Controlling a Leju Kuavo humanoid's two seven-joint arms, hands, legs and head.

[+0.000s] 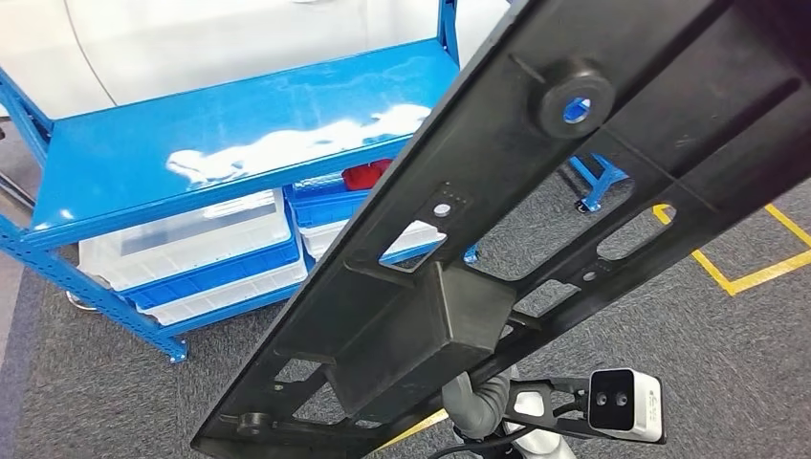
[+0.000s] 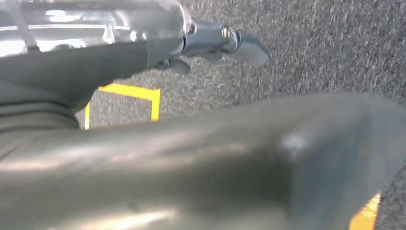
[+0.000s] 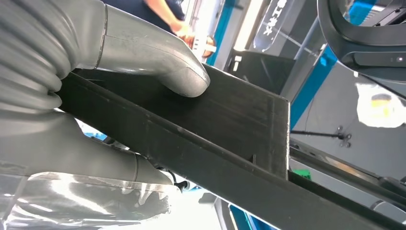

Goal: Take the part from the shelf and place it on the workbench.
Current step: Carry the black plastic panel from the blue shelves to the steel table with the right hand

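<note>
While the long black part (image 1: 497,249) stretches slanted across the head view, raised in front of the blue shelf (image 1: 230,143), the right hand (image 3: 95,96) grasps its edge, thumb pressed on one face, fingers beneath. The left hand (image 2: 210,43) holds nothing.

A factory workshop, by the look of it: blue steel shelf (image 1: 220,143) holding plastic bins (image 1: 191,251), grey carpeted floor (image 1: 115,392) marked with yellow tape lines (image 1: 741,280).
</note>
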